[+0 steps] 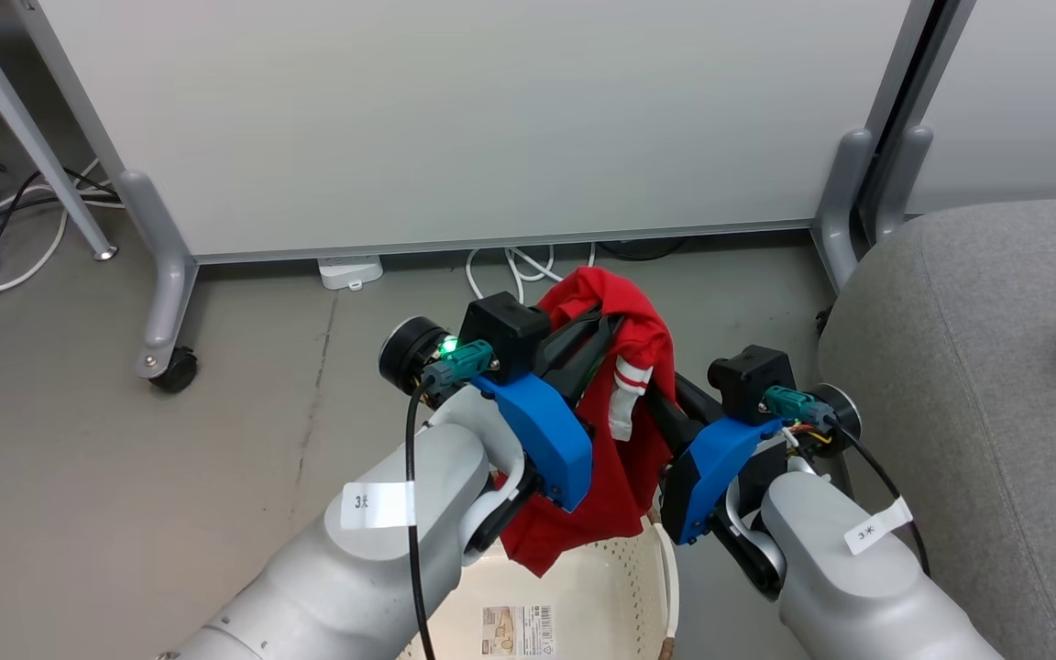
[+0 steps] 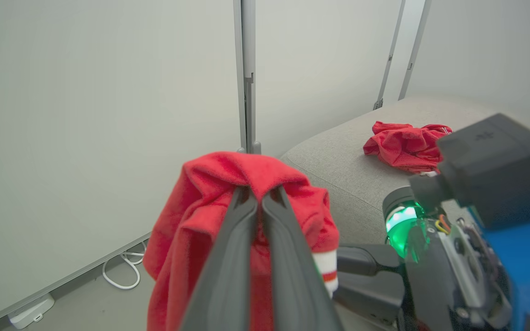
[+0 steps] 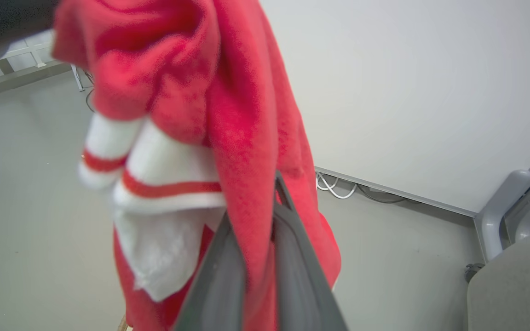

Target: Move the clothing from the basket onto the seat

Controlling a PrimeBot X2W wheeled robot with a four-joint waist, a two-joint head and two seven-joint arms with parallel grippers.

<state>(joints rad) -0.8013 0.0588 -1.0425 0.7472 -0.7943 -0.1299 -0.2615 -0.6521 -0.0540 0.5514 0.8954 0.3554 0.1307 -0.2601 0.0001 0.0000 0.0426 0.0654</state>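
Clothing first: the bright red fabric garment with white striped cuffs (image 1: pixel 647 339) hangs between your two arms, above the cream perforated plastic basket (image 1: pixel 624 587), and is not yet on the seat. Your left arm's fingers (image 2: pixel 239 234) are clenched on its top fold, so the cloth drapes over their tips. Your right arm's fingers (image 3: pixel 299 276) pinch a fold lower down, just beside the white cuff. The garment's long axis runs straight up and down, with the top fold uppermost and the hem pointing down at the basket. The hem looks clear of the basket floor, though the head view leaves that uncertain. The large light-grey upholstered sofa (image 1: pixel 968 385) lies to the right of the garment, and your right arm is the nearer one. The carry therefore goes rightward, and the hem must pass the basket rim. A second crumpled red garment (image 2: pixel 405 145) lies on the sofa cushion.
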